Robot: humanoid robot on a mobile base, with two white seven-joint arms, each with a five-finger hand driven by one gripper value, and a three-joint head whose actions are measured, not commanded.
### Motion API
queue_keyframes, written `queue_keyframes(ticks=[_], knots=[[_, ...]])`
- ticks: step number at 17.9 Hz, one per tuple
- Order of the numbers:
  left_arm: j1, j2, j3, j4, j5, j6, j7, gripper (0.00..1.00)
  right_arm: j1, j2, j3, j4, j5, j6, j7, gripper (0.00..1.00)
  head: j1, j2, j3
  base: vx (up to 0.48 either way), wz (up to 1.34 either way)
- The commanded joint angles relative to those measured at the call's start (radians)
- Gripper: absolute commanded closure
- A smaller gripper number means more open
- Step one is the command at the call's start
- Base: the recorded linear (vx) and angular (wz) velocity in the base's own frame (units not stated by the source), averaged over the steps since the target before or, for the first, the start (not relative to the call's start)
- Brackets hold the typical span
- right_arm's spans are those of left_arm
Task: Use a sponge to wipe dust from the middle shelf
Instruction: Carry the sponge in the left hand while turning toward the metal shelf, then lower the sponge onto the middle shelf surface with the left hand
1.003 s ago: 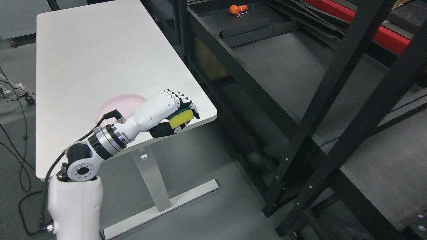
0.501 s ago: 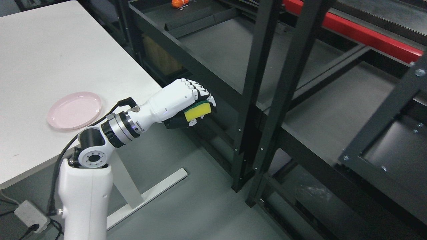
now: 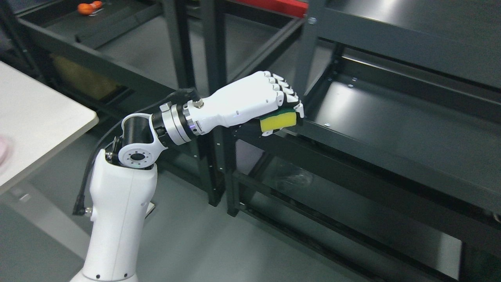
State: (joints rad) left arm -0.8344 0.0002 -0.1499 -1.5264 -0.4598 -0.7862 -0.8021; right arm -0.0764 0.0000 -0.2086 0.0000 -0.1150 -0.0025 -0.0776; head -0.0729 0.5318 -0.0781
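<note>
Yellow sponge [image 3: 278, 120], clamped in the curled fingers [image 3: 289, 95] of my left hand [image 3: 258, 100], has travelled from beside the white table [image 3: 35, 125] towards the rack, still in the air short of the middle shelf [image 3: 391, 129].

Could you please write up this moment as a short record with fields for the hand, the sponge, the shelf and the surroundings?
working hand: left hand, fingers curled around the sponge
sponge: yellow with a green top layer, held in the air in front of the rack
shelf: dark middle shelf of a black rack, surface not yet touched by the sponge as far as can be seen
right hand: not in view
surroundings: white table at left; orange object on a far shelf
</note>
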Motion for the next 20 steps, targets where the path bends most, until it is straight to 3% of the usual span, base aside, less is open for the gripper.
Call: queue_keyframes(ticks=[1,5,10,14,20], knots=[[-0.219,0.017,-0.263,0.006,0.093,0.001,0.001,0.96,0.0,-0.017,0.0,-0.017,0.0,0.073,0.006,0.0,0.0,0.0,0.0,-0.171,-0.87],[-0.418,0.017,-0.275,0.038,0.078,0.001,0.001,0.97,0.0,-0.017,0.0,-0.017,0.0,0.073,0.006,0.0,0.0,0.0,0.0,-0.134,-0.93],[-0.658,0.017,-0.29,0.202,-0.097,0.001,0.029,0.97,0.0,-0.017,0.0,-0.017,0.0,0.073,0.005,0.0,0.0,0.0,0.0,-0.04,-0.56],[-0.749,0.017,-0.451,0.264,-0.237,0.059,0.184,0.97,0.0,-0.017,0.0,-0.017,0.0,0.073,0.004,0.0,0.0,0.0,0.0,0.032,-0.06],[-0.753,0.017,-0.698,0.421,-0.22,0.191,0.403,0.96,0.0,-0.017,0.0,-0.017,0.0,0.073,0.006,0.0,0.0,0.0,0.0,0.016,0.0]])
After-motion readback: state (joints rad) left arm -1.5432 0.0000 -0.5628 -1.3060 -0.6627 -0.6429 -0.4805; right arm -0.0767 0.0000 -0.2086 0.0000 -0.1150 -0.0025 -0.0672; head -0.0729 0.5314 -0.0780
